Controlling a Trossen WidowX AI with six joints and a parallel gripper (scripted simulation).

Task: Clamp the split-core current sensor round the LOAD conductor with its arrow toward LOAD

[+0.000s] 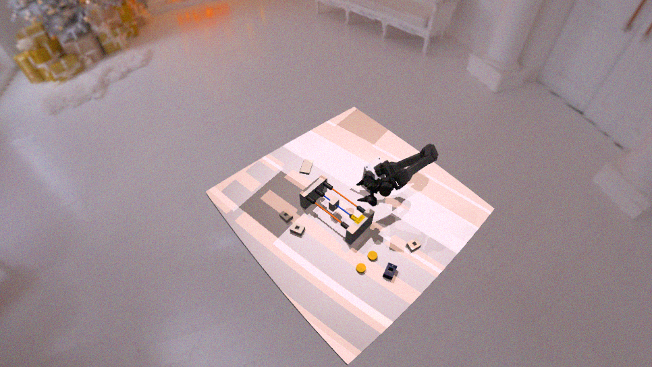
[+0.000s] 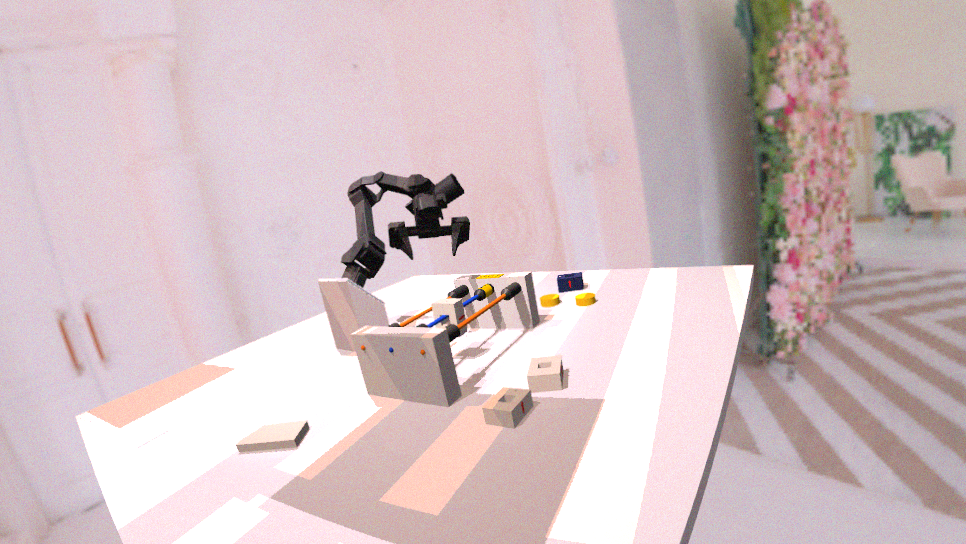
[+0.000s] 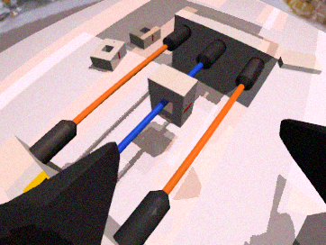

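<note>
A pale box-shaped sensor (image 1: 337,203) (image 2: 442,313) (image 3: 173,90) sits around the blue middle conductor (image 1: 343,210) (image 2: 473,299) (image 3: 140,128), which passes through its window. No gap shows in its visible faces; the latch cannot be made out. A red mark is on its side, too small to read its direction. The yellow LOAD marker (image 1: 359,219) (image 2: 490,276) (image 3: 36,181) is on the end block at one end of this conductor. My gripper (image 1: 358,191) (image 2: 432,256) (image 3: 199,138) is open and empty, above and to the side of the sensor, touching nothing.
Orange conductors (image 1: 346,197) (image 3: 122,96) run on either side of the blue one, between two end blocks (image 2: 405,364) (image 3: 203,68). Pale blocks (image 1: 297,229) (image 2: 544,375), a navy block (image 1: 389,272) (image 2: 569,282), yellow discs (image 1: 372,255) and a flat slab (image 1: 306,166) lie around the fixture.
</note>
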